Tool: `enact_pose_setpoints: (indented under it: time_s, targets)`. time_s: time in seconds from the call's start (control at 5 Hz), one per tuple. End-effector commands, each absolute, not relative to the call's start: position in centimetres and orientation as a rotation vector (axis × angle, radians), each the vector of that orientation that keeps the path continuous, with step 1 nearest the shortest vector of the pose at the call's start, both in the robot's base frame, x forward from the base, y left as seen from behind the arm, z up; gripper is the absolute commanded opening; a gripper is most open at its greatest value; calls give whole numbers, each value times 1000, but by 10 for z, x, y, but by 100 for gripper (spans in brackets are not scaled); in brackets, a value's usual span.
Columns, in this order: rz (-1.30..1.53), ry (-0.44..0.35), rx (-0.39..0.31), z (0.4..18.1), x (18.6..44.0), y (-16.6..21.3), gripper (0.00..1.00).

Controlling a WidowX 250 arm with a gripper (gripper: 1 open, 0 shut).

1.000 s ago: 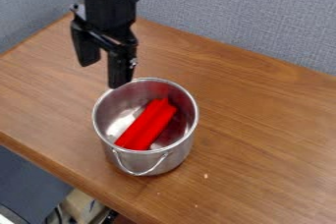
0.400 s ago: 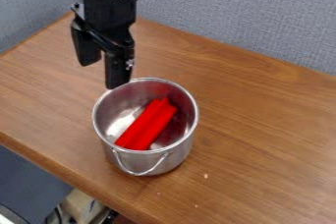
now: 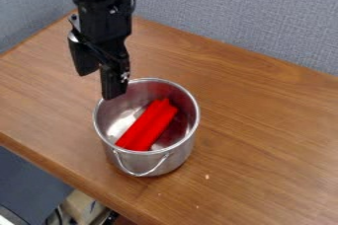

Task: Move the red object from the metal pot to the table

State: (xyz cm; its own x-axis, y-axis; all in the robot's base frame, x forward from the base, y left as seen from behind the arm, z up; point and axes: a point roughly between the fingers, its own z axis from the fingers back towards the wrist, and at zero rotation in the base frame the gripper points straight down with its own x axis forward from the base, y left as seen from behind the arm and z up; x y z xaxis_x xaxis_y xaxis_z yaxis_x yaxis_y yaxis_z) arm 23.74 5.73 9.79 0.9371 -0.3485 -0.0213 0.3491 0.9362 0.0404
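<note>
Red object [image 3: 148, 126] down inside the metal pot [image 3: 107, 130], lying aslant across the inside, below the rim. Near end close to the wall on the side of the wire handle [image 3: 142, 164], far end toward the opposite side; impossible to tell whether flat on the bottom or propped at one end. Hand [image 3: 99, 83] spread wide, with nothing between the fingers, above the far left part of the rim and to one side of the red object.

Looks stiff and fairly light, probably plastic or painted wood, so unlikely to crush or sag under a firm squeeze. Smooth faces, perhaps a little slippery; best to press flat against the long sides rather than pinch at an edge. Take hold across the narrow width, near mid-length, to keep from tipping toward one end. Needs turning the fingers square to the long axis and lowering into the pot without catching the rim. Close to the wall at the near end, so little room for a finger there; more likely to fit around the middle. Then lift straight up, well above the rim, before moving sideways to the tabletop [image 3: 258, 130].
</note>
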Motion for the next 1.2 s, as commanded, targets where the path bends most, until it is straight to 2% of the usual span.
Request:
enact_pose_setpoints:
  time_s: [0.0, 0.6, 0.8, 1.0]
  targets:
    - [-376, -13, 39, 98, 245, 55, 100]
    - [-395, -6, -2, 73, 260, 40, 100]
    - [-362, 8, -5, 62, 259, 40, 0]
    - [-330, 4, -1, 57, 259, 40, 0]
